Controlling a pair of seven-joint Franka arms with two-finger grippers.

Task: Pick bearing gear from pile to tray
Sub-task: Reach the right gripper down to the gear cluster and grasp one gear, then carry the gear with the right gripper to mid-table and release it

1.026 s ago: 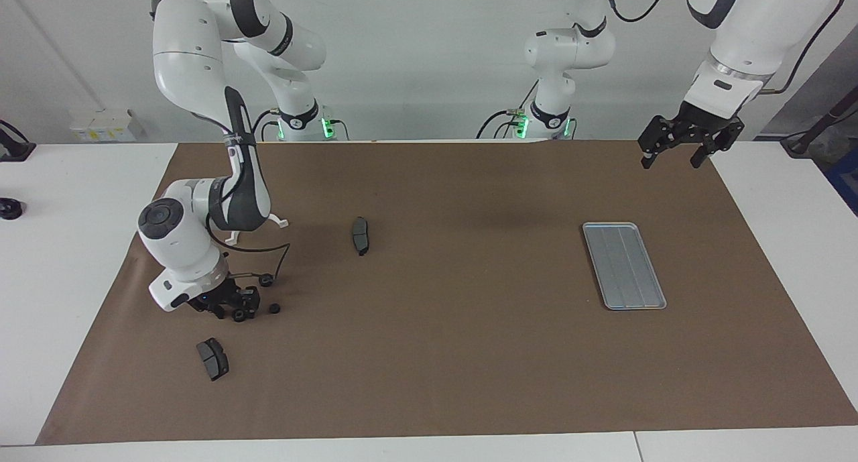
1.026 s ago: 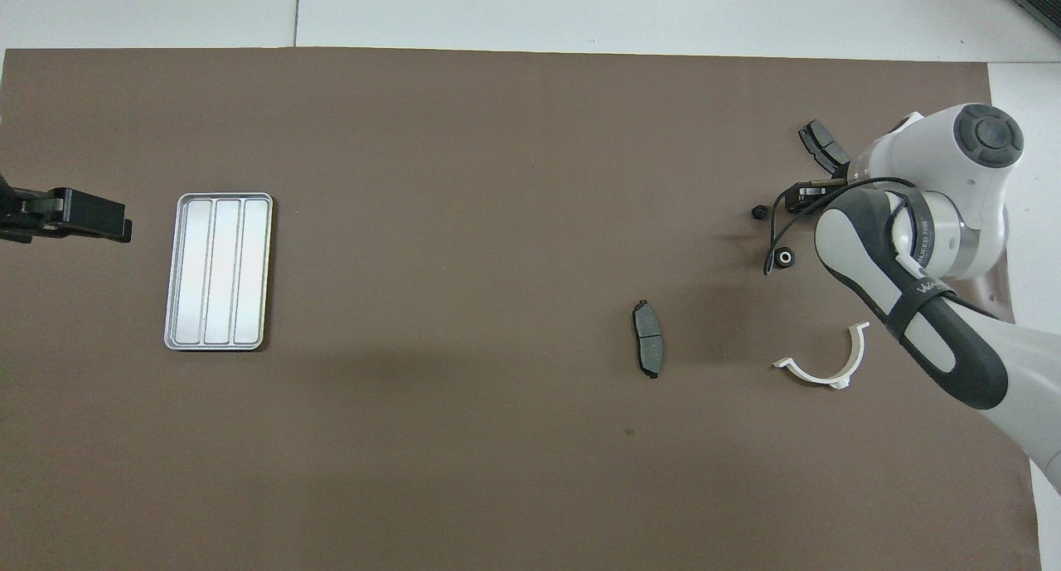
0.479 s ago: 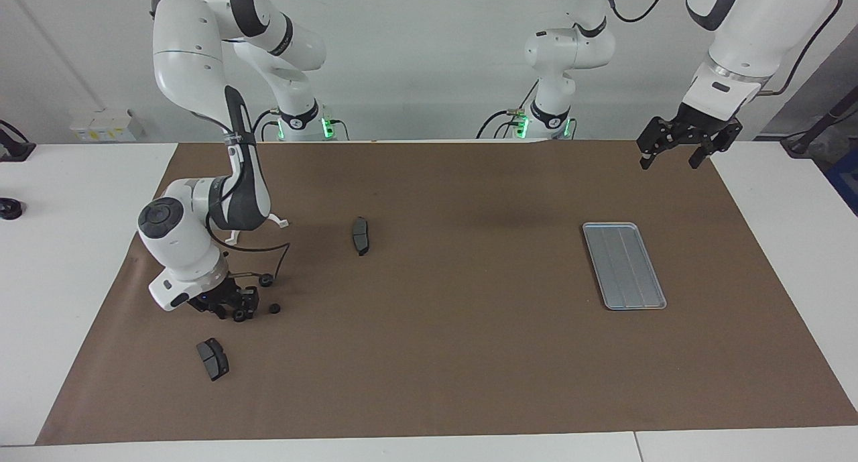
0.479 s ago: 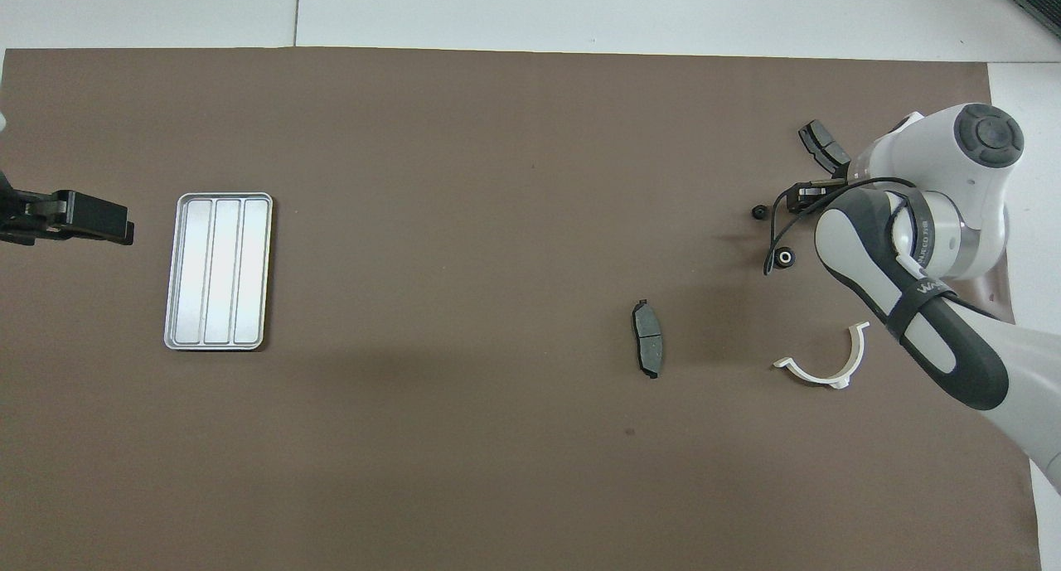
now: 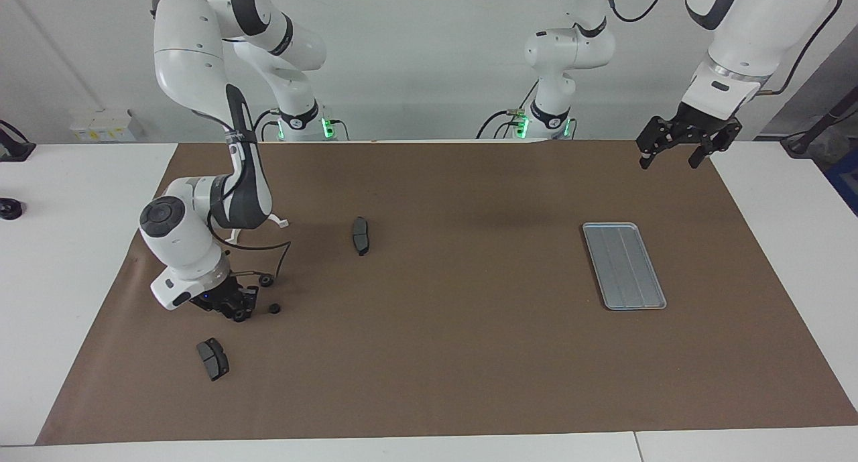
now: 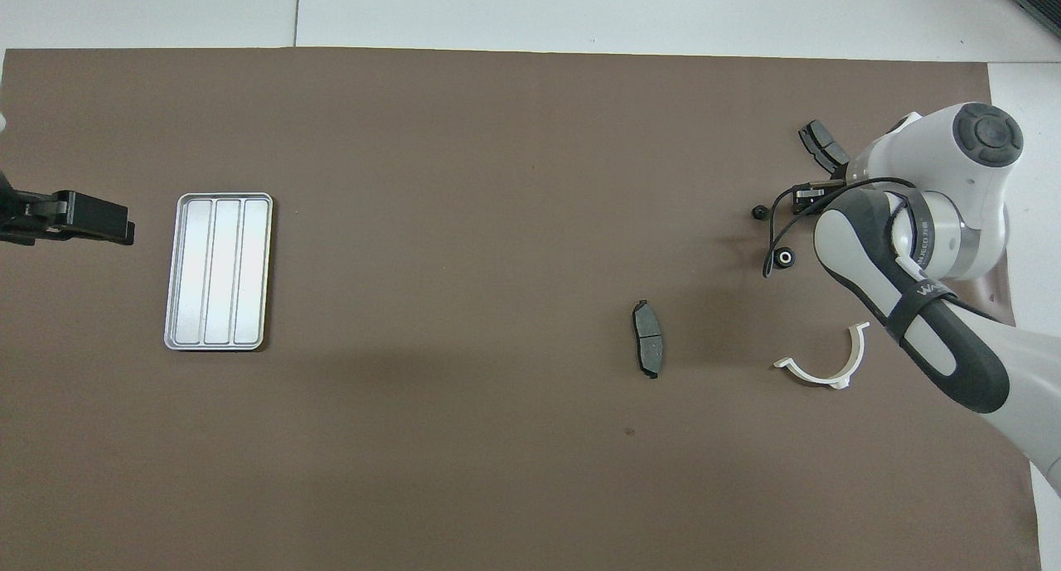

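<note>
Bearing gears: I see two tiny black ring-shaped gears [image 5: 266,281] [image 5: 273,308] loose on the brown paper table cover [image 5: 442,355] at the right arm's end, both close by my right gripper; a third may sit between its fingers, but I cannot tell.
Pile: a dark grey brake pad [image 5: 212,359] lies farther from the robots than the gears, another dark grey brake pad [image 5: 360,235] lies toward the table's middle, and a white half-ring piece [image 6: 825,360] lies nearer the robots.
Step in hand: I judge this to be the grasp on one gear.
Doing it well: I want the fingertips square across the ring and fully seated before any lift, without nudging the neighbouring gear.
Right gripper [image 5: 234,308]: down at the cover among the gears; how far its fingers stand apart, I cannot tell.
Right arm pose: folded over, wrist bent steeply down, cable looping beside the nearer gear.
Tray: the flat silver-grey grooved metal tray [image 5: 624,265] sits at the left arm's end, nothing in it, well apart from the pile.
Left gripper [image 5: 673,143]: spread wide, holding nothing, waiting in the air over the cover's corner.
</note>
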